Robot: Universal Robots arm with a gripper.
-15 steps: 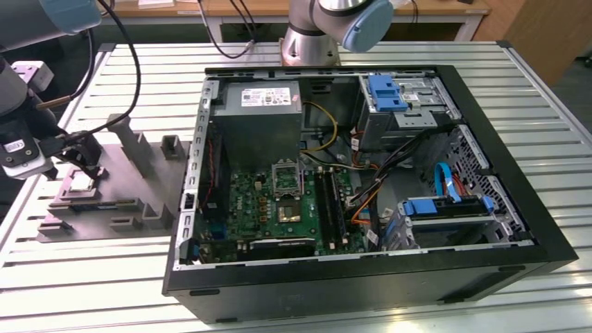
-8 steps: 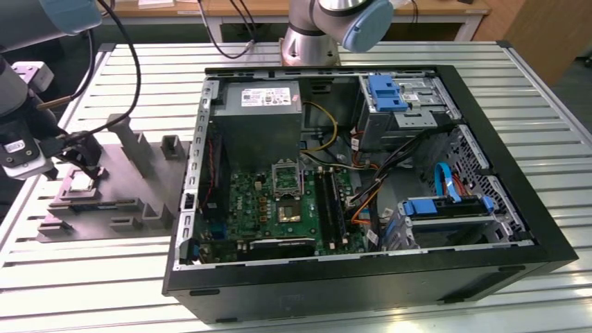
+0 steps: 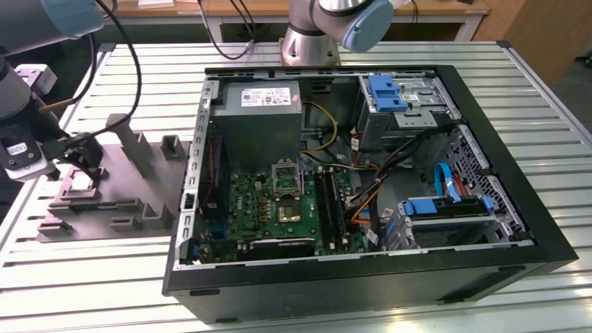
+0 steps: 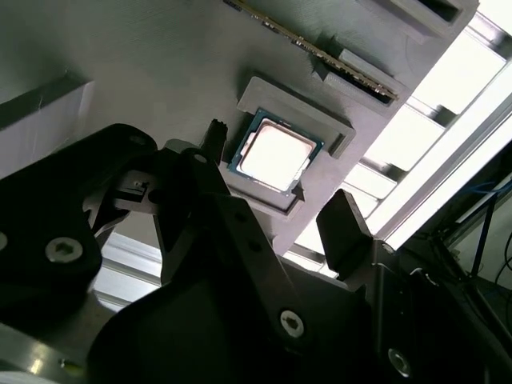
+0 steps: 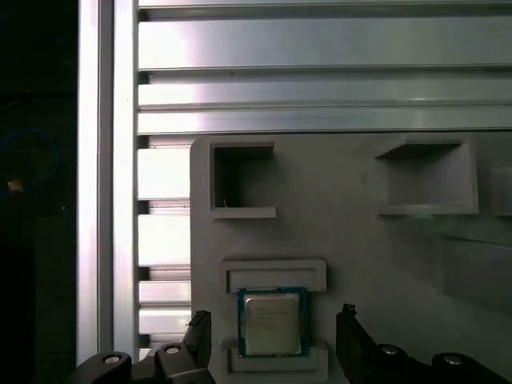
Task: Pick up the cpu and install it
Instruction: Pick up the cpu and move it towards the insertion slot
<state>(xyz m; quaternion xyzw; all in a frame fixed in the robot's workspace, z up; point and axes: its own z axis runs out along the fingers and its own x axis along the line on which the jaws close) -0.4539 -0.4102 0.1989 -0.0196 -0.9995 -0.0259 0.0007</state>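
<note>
Starting at the gripper, note that its two dark fingers stand wide apart and hold nothing. In both wrist views one finger sits on each side of the cpu with a visible gap to the chip.

The cpu lies flat, metal top up, in a shallow grey nest whose raised lips border two opposite edges. A teal border shows around the metal top. Fine print covers the cpu's top in the first wrist view, but it is too small to read.

The nest belongs to a grey fixture plate, which also carries empty pockets and upright blocks. In the exterior view you find the gripper low over this plate, at the exterior view's left.

The plate rests on a slatted aluminium table. Just beside it, toward the exterior view's right, lies an open computer case. Inside are a green motherboard with a framed socket and a grey power supply. A white label on the supply carries print you cannot make out.
</note>
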